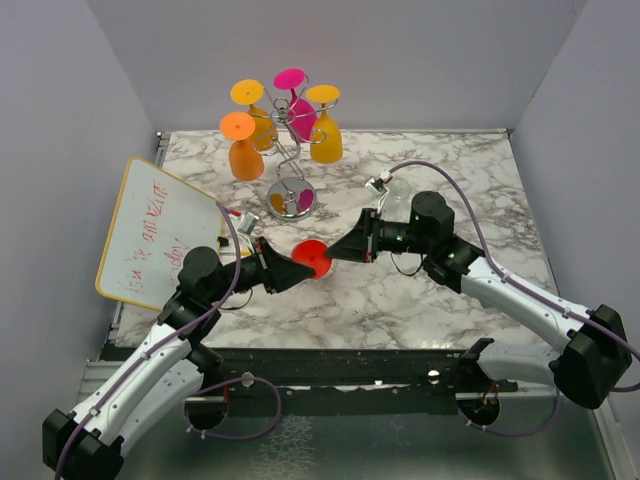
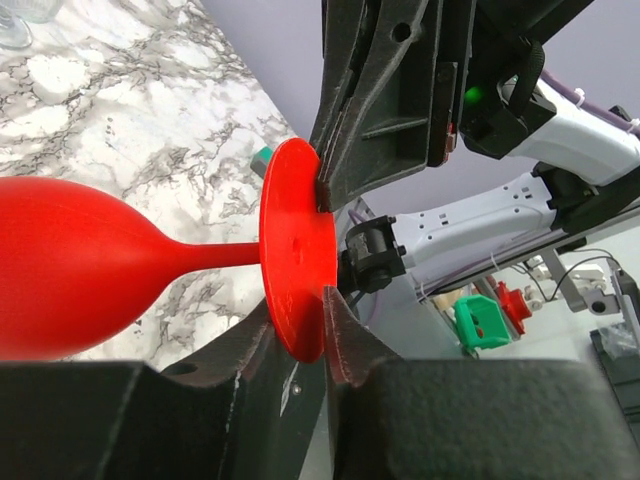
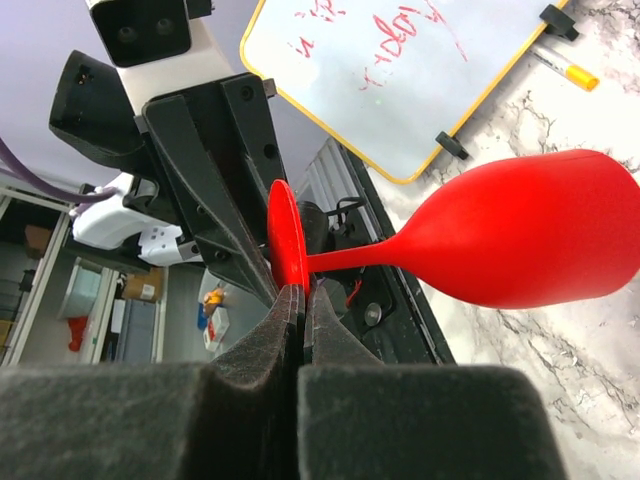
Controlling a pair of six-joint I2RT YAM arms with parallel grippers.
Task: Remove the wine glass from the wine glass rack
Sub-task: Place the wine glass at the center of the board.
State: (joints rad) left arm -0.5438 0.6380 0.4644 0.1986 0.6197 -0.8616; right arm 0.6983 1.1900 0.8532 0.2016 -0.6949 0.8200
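Farther from us, the right gripper (image 3: 300,292) pinches shut on the foot of the glass (image 3: 520,230). The left gripper (image 2: 303,322) straddles that foot; we cannot tell whether it grips. We see the glass sideways, off the rack (image 1: 291,200), above the table (image 1: 450,170).

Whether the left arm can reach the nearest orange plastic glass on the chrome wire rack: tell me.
Probably not: the left gripper straddles the foot of the red plastic wine glass, which the right gripper pinches.

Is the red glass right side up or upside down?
Upside down. From above, the red glass shows only its round foot; in the wrist views its bowl points toward the marble table.
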